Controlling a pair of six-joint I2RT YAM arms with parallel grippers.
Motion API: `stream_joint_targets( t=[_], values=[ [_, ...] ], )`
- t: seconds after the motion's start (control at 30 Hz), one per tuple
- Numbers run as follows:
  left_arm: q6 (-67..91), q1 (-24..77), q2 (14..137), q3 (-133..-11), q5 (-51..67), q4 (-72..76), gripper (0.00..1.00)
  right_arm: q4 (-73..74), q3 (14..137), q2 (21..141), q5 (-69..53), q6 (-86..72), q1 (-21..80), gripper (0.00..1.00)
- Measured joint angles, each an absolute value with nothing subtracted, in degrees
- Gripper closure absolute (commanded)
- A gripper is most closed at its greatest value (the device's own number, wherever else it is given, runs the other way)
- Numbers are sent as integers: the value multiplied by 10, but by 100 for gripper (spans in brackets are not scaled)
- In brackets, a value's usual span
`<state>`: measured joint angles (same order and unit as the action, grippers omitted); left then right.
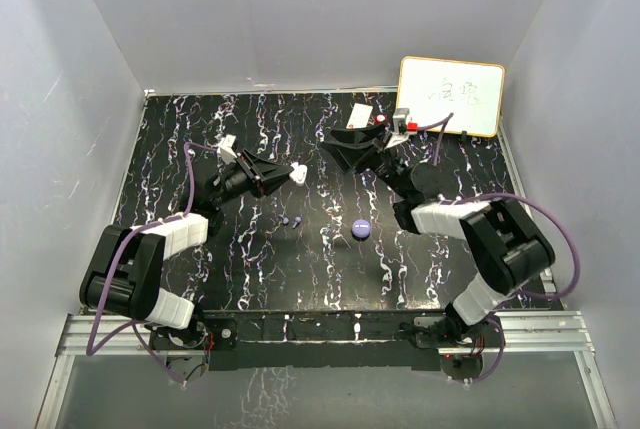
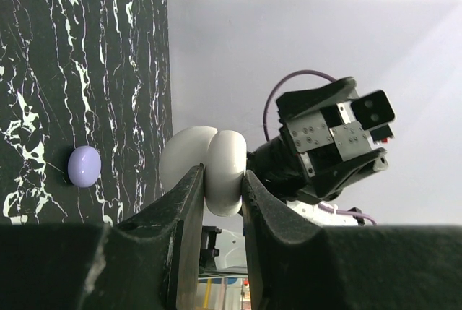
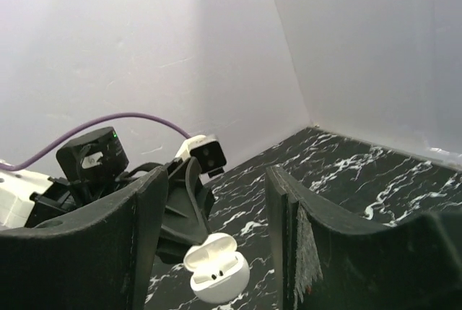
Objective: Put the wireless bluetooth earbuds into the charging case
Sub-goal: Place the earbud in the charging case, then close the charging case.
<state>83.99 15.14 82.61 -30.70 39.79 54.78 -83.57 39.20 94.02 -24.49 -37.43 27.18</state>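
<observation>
My left gripper [image 1: 288,174] is shut on a white charging case [image 1: 298,173] and holds it above the table. In the left wrist view the case [image 2: 209,162] is pinched between the fingers of the left gripper [image 2: 220,178]. The right wrist view shows this case [image 3: 216,275] with its lid open and two small dark spots in its tray. My right gripper [image 1: 334,141] hangs open a little right of the case, and in the right wrist view the right gripper [image 3: 216,180] has nothing between its fingers. Two tiny purple earbuds [image 1: 290,220] lie on the table below the case.
A round purple case [image 1: 362,229] [image 2: 84,165] sits shut on the black marbled table [image 1: 250,269]. A whiteboard [image 1: 451,97] leans at the back right, with a red knob [image 1: 381,121] and small items beside it. Grey walls close in three sides.
</observation>
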Motion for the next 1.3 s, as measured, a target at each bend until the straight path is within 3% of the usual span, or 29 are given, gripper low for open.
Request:
stream_joint_targets(
  t=[0.3, 0.5, 0.7, 0.9, 1.13, 1.3],
  values=[
    [840, 151, 827, -307, 396, 553, 100, -608, 400, 812, -178, -279, 291, 42],
    [841, 151, 827, -307, 392, 553, 100, -328, 525, 844, -131, -274, 291, 37],
    [849, 151, 827, -305, 371, 558, 100, -196, 522, 865, -107, -286, 293, 33],
    [858, 151, 827, -303, 339, 557, 100, -157, 482, 867, -80, -278, 315, 32],
    [874, 153, 828, -300, 272, 541, 100, -224, 404, 866, 23, -188, 438, 31],
    [883, 158, 845, -300, 249, 541, 100, -306, 380, 866, 55, -151, 457, 32]
  ],
)
